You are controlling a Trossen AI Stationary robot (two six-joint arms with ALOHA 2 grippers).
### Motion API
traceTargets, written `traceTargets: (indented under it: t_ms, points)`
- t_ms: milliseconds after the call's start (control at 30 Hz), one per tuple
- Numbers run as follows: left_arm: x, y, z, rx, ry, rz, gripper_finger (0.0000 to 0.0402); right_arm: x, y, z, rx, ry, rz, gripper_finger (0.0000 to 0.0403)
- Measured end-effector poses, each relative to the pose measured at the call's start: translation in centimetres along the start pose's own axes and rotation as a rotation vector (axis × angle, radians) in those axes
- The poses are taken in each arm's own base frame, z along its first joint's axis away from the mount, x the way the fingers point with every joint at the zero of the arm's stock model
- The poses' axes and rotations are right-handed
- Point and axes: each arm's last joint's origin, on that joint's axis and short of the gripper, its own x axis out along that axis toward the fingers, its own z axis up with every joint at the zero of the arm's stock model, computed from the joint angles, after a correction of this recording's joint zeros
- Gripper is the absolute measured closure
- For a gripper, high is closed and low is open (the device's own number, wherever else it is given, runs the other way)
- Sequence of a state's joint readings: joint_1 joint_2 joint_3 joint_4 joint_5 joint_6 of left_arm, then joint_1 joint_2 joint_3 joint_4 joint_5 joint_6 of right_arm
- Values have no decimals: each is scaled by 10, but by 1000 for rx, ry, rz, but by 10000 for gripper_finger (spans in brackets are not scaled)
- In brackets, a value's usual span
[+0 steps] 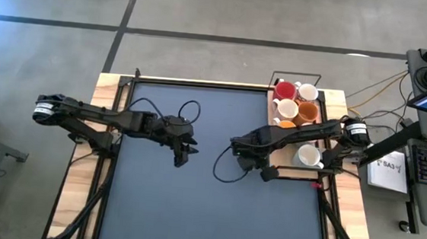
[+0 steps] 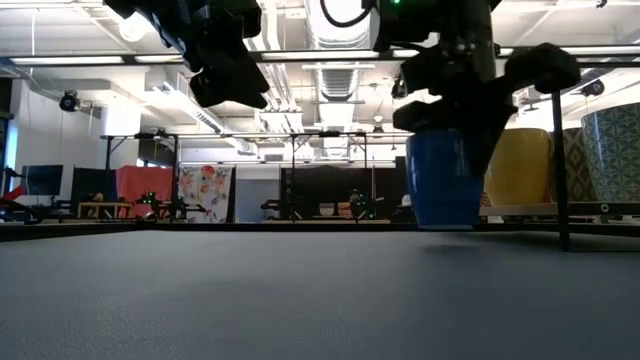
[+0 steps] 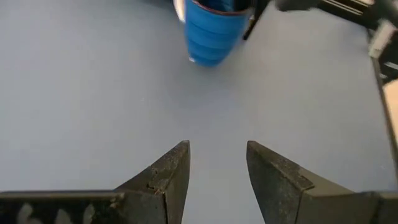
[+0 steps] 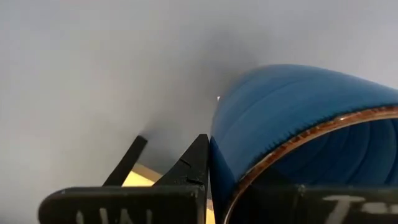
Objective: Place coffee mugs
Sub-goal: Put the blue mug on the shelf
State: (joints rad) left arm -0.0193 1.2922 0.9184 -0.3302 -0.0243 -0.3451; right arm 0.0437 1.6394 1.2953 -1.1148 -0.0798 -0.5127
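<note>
A blue coffee mug [image 2: 443,180] is upright under my right gripper [image 1: 246,153], right of the dark mat's middle. The left wrist view also shows the blue coffee mug [image 3: 214,31]. My right gripper [image 4: 249,168] points down and is shut on it. In the high view the arm hides the mug. My left gripper [image 1: 182,154] hovers open over the mat's middle, left of the mug and touching nothing. The open fingers of my left gripper [image 3: 217,168] point toward the mug. Several more mugs, red [image 1: 284,90], white [image 1: 308,91], cream [image 1: 287,108], orange [image 1: 309,112] and white [image 1: 308,155], stand on the tray. My right gripper has the blue mug by its wall at the rim [image 4: 227,168]. One finger [image 4: 196,165] is outside the wall and the other inside the cup. The fingers come from above, pointing down. The mug stays upright, and its base [image 2: 445,224] looks just clear of the mat.
A wooden tray [image 1: 290,170] on a black wire frame stands along the mat's right edge, close behind my right arm. Black cables [image 1: 188,106] loop over the mat near both grippers. The near half of the mat [image 1: 213,219] is bare.
</note>
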Motion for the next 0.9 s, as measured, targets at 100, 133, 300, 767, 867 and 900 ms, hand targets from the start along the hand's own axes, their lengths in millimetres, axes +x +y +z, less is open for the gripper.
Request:
traceTargets:
  t_ms: [100, 133, 300, 767, 867, 900]
  points:
    - [0, 1, 0, -9, -6, 18, 260, 1, 2, -2, -9, 19, 15, 389]
    - [0, 1, 0, -10, -7, 19, 260, 3, 1, -2, -6, 25, 17, 388]
    - [0, 1, 0, -14, -9, 18, 260, 8, 1, -2, 8, 47, 27, 354]
    - [0, 1, 1, -14, -11, 19, 260, -18, -1, 8, 238, 5, 2, 286]
    - [0, 1, 0, -14, -8, 19, 260, -26, -2, 11, 408, -22, 2, 294]
    - [0, 1, 0, -13, -7, 19, 260, -27, -2, 12, 476, -29, 1, 296]
